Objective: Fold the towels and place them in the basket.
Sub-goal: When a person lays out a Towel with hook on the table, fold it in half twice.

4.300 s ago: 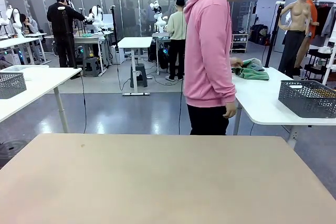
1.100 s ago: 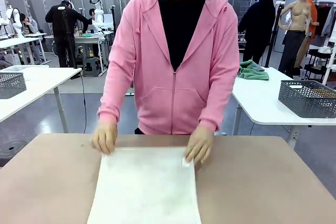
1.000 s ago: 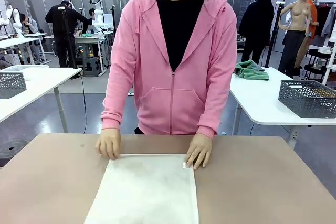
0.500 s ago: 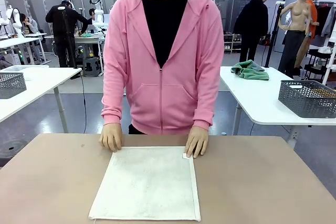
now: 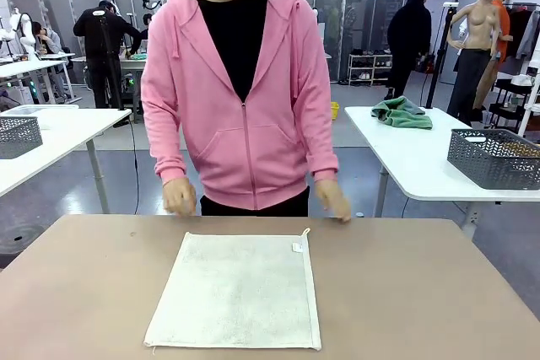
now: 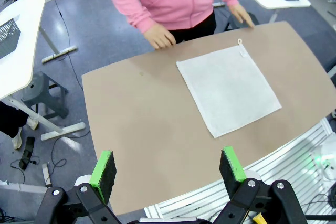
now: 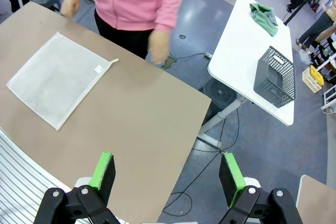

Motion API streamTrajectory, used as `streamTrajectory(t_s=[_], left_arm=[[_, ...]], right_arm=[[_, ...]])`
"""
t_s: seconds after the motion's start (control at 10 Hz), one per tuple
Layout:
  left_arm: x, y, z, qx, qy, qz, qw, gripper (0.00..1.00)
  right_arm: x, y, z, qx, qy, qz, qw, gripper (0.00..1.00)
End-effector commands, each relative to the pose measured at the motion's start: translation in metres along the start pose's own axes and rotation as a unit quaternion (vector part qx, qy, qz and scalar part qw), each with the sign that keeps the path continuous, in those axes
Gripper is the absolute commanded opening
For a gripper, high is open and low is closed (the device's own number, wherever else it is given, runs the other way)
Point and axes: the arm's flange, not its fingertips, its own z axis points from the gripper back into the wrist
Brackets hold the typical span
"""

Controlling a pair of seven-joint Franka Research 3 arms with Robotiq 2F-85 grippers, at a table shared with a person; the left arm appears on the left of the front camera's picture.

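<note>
Off-white towel (image 5: 236, 288) lies flat, single layer, on the tan worktop (image 5: 439, 292), centred between the side edges. Its near hem lies well short of the near edge and its far hem sits a little short of the far edge. Wide bare worktop to either side of the towel; all four of its edges are free. The person stands at the far edge with both arms hanging bent. One hand (image 5: 179, 197), on the robot's left, is loosely curled just beyond the towel's far corner. The other hand (image 5: 333, 200) is blurred, off to the right of the towel; neither touches it. Left end effector (image 6: 168, 167) is above the near edge, its green pads well apart with nothing between them. Right end effector (image 7: 166, 170) is likewise spread and empty, over the worktop's right part. A small white tag (image 5: 298, 248) and a hanging loop (image 5: 305, 232) are at the towel's far right corner; print too small to read. Dark mesh basket (image 7: 275, 77) stands on a separate white table (image 7: 241, 51), well apart.
</note>
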Motion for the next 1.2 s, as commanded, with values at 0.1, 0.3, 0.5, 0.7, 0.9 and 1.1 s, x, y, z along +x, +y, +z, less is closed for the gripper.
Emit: streamTrajectory(t_s=[0.1, 0.3, 0.5, 0.7, 0.9, 1.1], left_arm=[[0.005, -0.001, 0.001, 0.001, 0.002, -0.002, 1.0, 1.0], [0.005, -0.001, 0.001, 0.001, 0.002, -0.002, 1.0, 1.0], [0.005, -0.001, 0.001, 0.001, 0.002, -0.002, 1.0, 1.0], [0.005, -0.001, 0.001, 0.001, 0.002, -0.002, 1.0, 1.0], [0.01, -0.016, -0.008, 0.006, 0.019, -0.062, 0.998, 1.0], [0.019, -0.052, -0.028, -0.003, 0.046, -0.192, 0.98, 1.0]], right_arm=[[0.0, -0.001, 0.0, -0.001, 0.001, -0.003, 1.0, 1.0], [0.0, -0.001, 0.0, -0.001, 0.001, -0.003, 1.0, 1.0], [0.0, -0.001, 0.0, -0.001, 0.001, -0.003, 1.0, 1.0], [0.0, -0.001, 0.0, -0.001, 0.001, -0.003, 1.0, 1.0], [0.008, 0.02, -0.004, 0.014, 0.0, 0.055, 0.998, 1.0], [0.021, 0.079, -0.026, 0.066, 0.004, 0.196, 0.978, 1.0]])
